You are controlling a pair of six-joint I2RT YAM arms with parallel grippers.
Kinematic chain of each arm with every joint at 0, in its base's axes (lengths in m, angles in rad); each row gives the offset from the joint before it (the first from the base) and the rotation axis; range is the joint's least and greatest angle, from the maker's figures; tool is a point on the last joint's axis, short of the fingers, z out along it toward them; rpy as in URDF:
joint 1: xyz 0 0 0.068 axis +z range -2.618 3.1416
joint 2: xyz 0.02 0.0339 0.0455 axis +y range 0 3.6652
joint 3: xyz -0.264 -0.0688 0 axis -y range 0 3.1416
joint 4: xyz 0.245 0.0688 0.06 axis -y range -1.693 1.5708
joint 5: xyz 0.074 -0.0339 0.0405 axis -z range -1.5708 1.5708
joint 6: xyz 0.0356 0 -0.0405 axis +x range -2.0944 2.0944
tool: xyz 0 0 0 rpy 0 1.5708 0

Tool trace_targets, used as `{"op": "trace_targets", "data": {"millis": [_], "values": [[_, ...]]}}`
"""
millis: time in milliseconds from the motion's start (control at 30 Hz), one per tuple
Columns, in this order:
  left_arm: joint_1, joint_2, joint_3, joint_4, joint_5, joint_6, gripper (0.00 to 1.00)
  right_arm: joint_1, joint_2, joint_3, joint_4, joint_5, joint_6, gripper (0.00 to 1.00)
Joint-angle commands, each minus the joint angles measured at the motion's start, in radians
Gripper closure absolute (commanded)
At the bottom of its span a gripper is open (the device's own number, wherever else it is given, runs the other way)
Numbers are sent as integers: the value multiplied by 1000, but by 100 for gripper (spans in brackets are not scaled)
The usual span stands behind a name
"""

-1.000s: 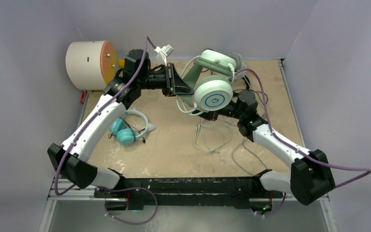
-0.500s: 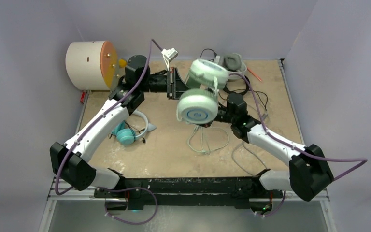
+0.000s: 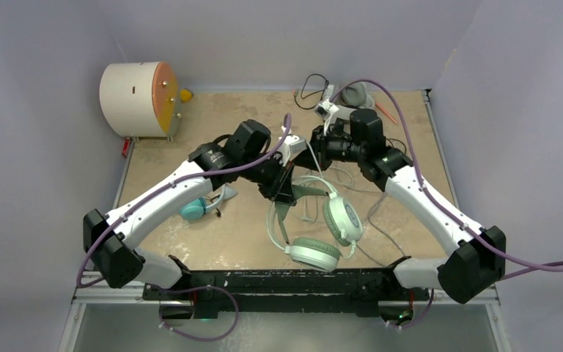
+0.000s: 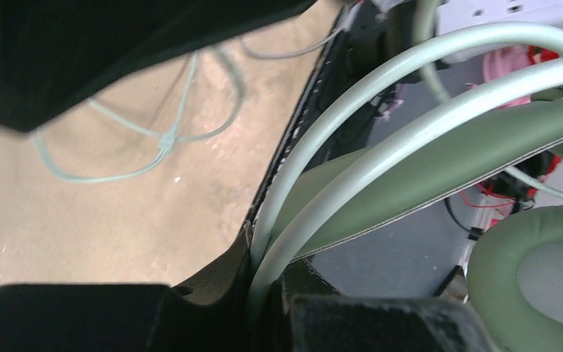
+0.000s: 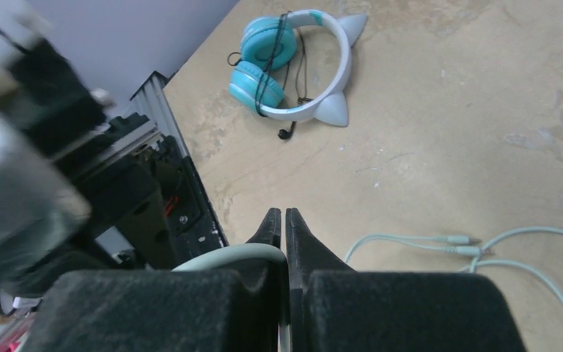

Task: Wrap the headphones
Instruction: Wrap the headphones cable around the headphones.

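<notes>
Top external: mint-green headset [image 3: 314, 254] sits low at frame centre, both cups by the table's [image 3: 425, 139] near edge.
Left gripper [image 3: 284, 189]: clamped on that headset's band [image 4: 425, 169]. In the left wrist view the band fills the right half, and the fingers are only dark blurs.
Right gripper [image 5: 284, 215]: jaws pressed together, with a mint cord [image 5: 223, 254] running into the seam; the pinch itself is hidden.
Loose cord [image 4: 154, 143]: mint loops on the table, upper left of the left wrist view.
Teal headset [image 5: 293, 62]: whole at the top of the right wrist view; from above it is mostly covered by the left arm.
White-and-grey headset [image 3: 357, 94]: top centre, largely behind the right arm.
Black headset [image 3: 312, 82]: only 1 cable loop discernible.
</notes>
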Motion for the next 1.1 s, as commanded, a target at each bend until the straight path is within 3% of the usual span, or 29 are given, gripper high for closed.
{"op": "trace_targets", "data": {"millis": [0, 67, 200, 367, 567, 733, 867, 933, 1067], "values": [[-15, 2, 28, -62, -65, 111, 100, -60, 13, 64, -172, 10, -42, 100], [-36, 11, 36, -91, -218, 122, 100, -103, 8, 66, -191, 0, -23, 100], [-65, 48, 46, -140, -736, 84, 100, -134, -2, 84, -247, 39, -8, 100], [-84, 29, 13, -95, -1109, 10, 100, -135, 6, 111, -319, 88, -8, 100], [-84, 58, 50, -145, -1359, -70, 100, -134, 5, 120, -345, 22, -41, 100], [-82, 101, 124, -296, -1651, -281, 100, -134, -9, 113, -351, -113, -32, 100], [-72, 116, 171, -343, -1711, -447, 100, -119, -34, 68, -281, -221, 38, 100], [-55, 128, 211, -416, -1744, -617, 100, -91, -51, 11, -154, -291, 120, 100], [-1, 132, 234, -399, -1682, -836, 100, 6, -55, -44, -61, -259, 186, 99]]}}
